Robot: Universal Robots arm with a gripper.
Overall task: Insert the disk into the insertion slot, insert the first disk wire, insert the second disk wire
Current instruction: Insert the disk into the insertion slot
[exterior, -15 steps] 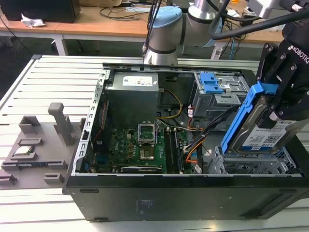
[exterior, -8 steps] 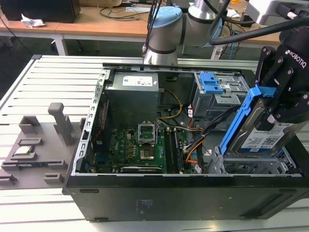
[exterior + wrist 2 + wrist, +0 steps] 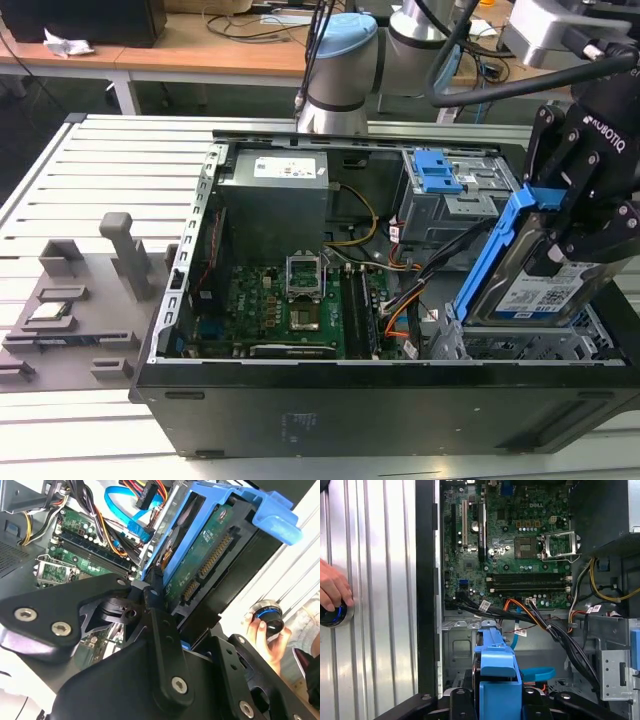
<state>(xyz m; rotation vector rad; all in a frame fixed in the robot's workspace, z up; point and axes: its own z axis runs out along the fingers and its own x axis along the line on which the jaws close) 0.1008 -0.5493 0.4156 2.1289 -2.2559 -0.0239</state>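
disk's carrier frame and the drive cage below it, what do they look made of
The carrier frame around the disk looks like moulded plastic: uniform bright blue, smooth, slightly glossy. The drive cage looks like bare sheet metal: dull silver with rows of punched holes, probably steel.

A black computer case [image 3: 350, 410] lies open on a grey grooved table [image 3: 120, 160]. Inside are a green board [image 3: 290, 305], a grey power box [image 3: 275, 205], orange wires [image 3: 395, 300] and a grey bay [image 3: 470, 205] with 1 blue latch [image 3: 438, 172]. On the exterior view's left, a tall grey block [image 3: 125, 255] stands near a small square chip [image 3: 50, 312]. In the first wrist view, a round black knob [image 3: 330, 619] sits on the table.
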